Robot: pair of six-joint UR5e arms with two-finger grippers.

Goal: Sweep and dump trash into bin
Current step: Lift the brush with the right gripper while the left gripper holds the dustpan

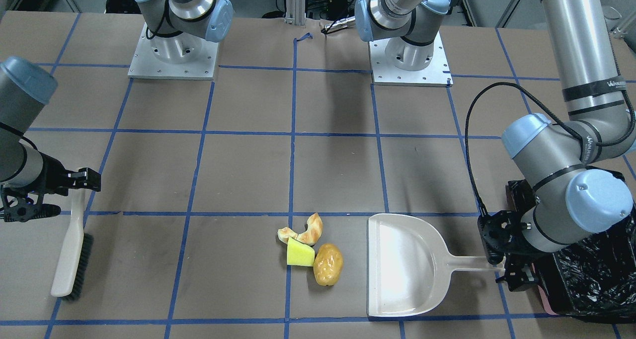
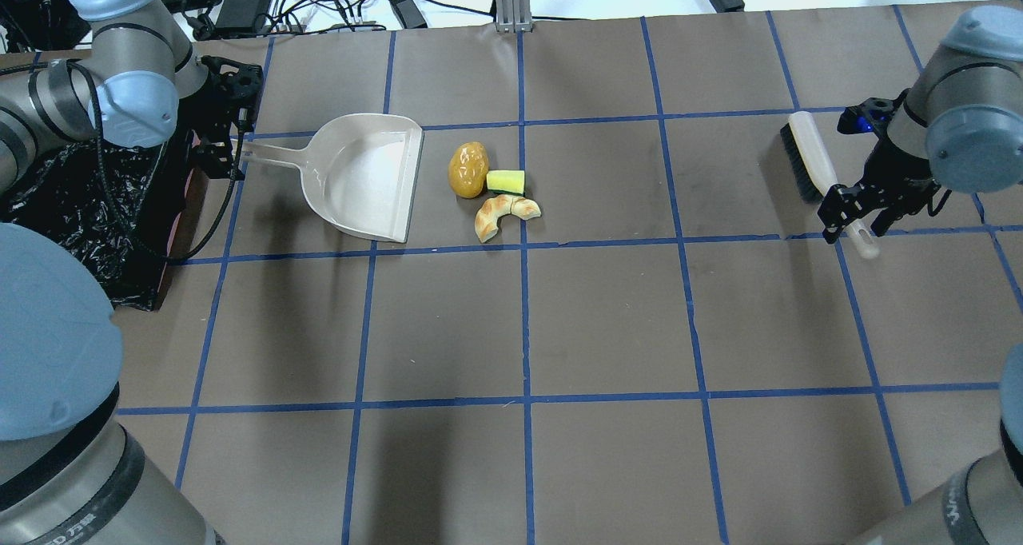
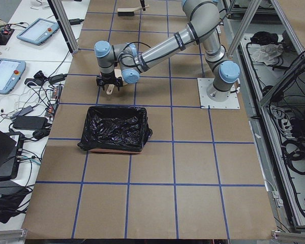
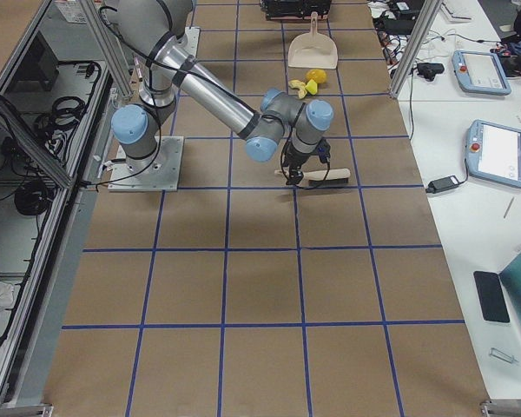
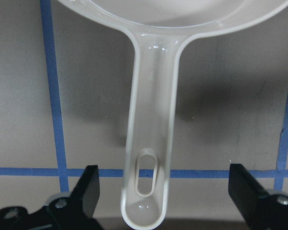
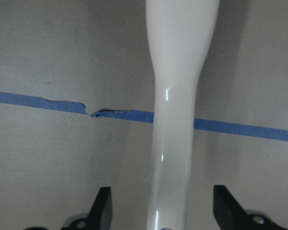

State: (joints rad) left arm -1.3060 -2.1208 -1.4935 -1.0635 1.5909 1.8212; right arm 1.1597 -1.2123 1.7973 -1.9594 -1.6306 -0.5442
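In the front view the trash (image 1: 300, 253) (bread, sponge, potato) sits low in the middle, beside the dustpan (image 1: 405, 264). The bin (image 1: 596, 274) is lower right. The left gripper (image 5: 165, 188) has its fingers apart around the dustpan handle. The right gripper (image 6: 164, 207) has its fingers apart around the brush (image 1: 74, 249) handle.

Left hand (image 5: 165, 191) and right hand (image 6: 161, 211) both spread wide.

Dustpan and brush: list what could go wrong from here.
1. The left gripper stands open around only the tip of the dustpan handle. Gripped that far out, the pan might sag or twist when lifted.
2. The right gripper is open astride the brush handle, which is smooth and rounded. It could slip or rotate on closing.
3. The glossy potato-like lump is round and may roll past the pan's mouth when swept.
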